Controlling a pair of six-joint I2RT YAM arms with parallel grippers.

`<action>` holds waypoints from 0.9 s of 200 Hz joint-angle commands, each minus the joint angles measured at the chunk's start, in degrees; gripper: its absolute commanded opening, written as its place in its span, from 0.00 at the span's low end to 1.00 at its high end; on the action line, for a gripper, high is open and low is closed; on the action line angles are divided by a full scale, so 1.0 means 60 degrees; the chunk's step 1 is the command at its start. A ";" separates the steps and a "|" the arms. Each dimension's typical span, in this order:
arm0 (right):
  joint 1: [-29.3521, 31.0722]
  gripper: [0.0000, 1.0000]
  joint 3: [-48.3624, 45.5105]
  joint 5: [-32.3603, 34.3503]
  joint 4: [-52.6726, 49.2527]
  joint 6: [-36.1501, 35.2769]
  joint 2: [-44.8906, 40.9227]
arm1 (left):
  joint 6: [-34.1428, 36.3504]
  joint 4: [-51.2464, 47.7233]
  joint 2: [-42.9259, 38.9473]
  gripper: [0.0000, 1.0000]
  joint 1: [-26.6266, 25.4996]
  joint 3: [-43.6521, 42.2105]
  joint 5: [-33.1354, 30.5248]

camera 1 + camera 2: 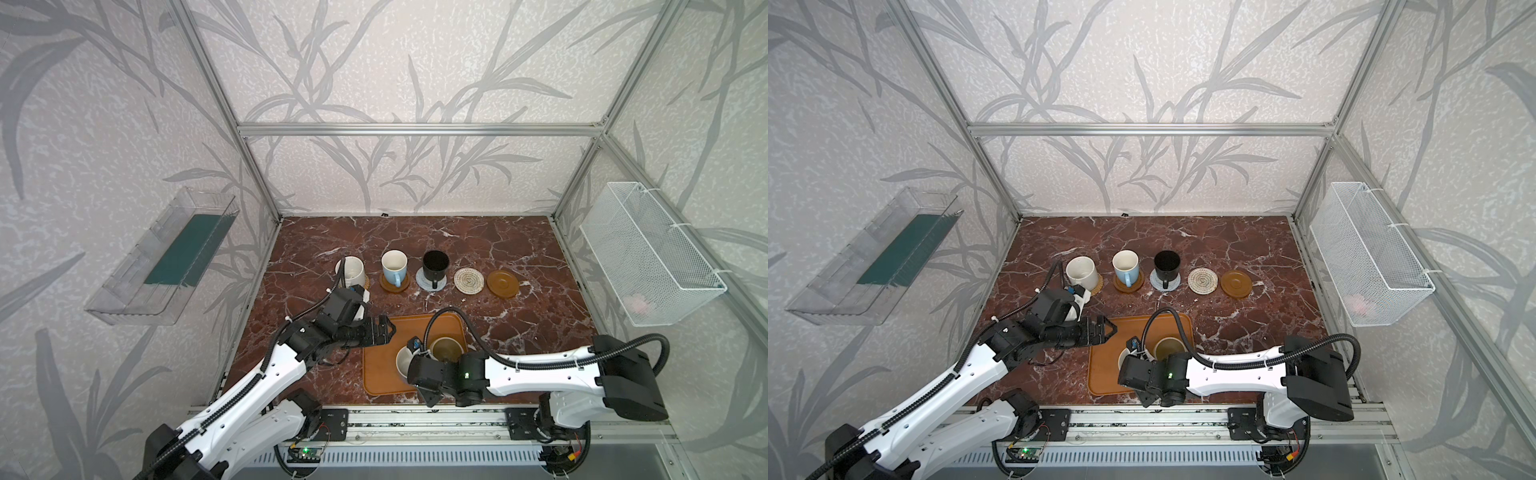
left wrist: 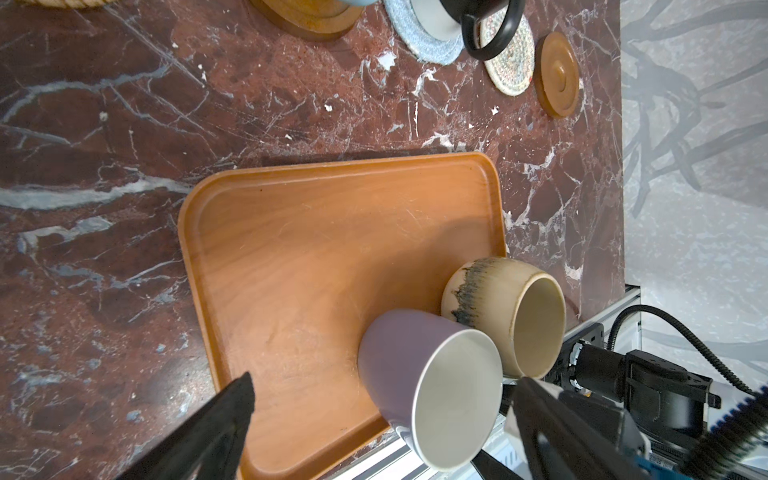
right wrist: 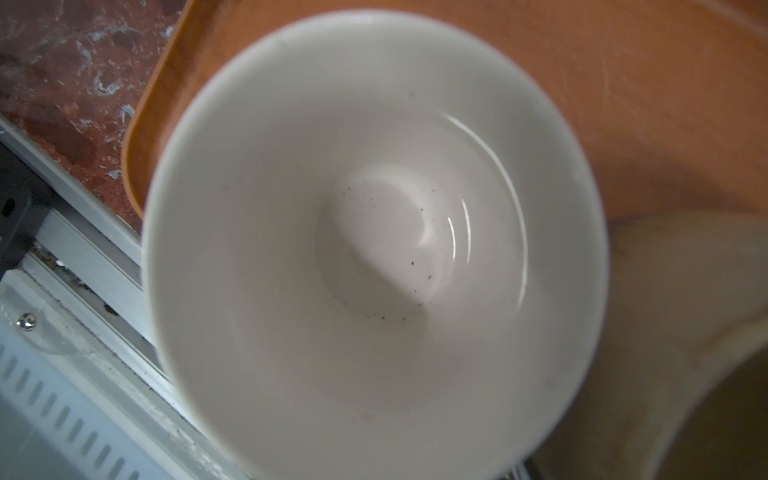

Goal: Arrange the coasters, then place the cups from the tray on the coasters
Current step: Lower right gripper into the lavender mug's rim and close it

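The white cup (image 1: pixel 351 269), the light blue cup (image 1: pixel 394 266) and the black cup (image 1: pixel 435 264) each stand on a coaster in the far row. Right of them the cream-beige coaster (image 1: pixel 468 280) and a brown coaster (image 1: pixel 503 284) lie bare. On the tray (image 1: pixel 380 376) stand the lavender cup (image 2: pixel 399 357) and the cream-yellow cup (image 2: pixel 490 291), side by side. My left gripper (image 1: pixel 388 328) hangs open over the tray's far left corner, holding nothing. My right gripper (image 1: pixel 428 395) points down at the lavender cup's near side. Its fingers are hidden, and its wrist view looks into that cup (image 3: pixel 374 249).
The tray lies close to the table's front edge, by the metal rail (image 1: pixel 415 424). A clear bin (image 1: pixel 166 257) hangs on the left wall and a white wire basket (image 1: pixel 648 253) on the right wall. Both arms reach in from the front.
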 commanded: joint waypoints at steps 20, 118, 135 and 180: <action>0.0059 0.37 0.0675 0.0559 0.0075 0.0103 0.0564 | -0.0100 -0.0056 -0.0270 1.00 0.0079 -0.0304 -0.0142; 0.0056 0.24 0.0987 0.0572 0.0298 0.0252 0.1282 | -0.0151 0.0006 -0.0435 0.96 0.0594 -0.0795 -0.0112; 0.0062 0.23 0.0982 0.0571 0.0365 0.0284 0.1326 | -0.0182 0.0093 -0.0433 0.95 0.0632 -0.0868 -0.0056; 0.0047 0.16 0.1154 0.0612 0.0464 0.0189 0.1512 | -0.0231 0.0261 -0.0455 0.95 0.0678 -0.0883 0.0117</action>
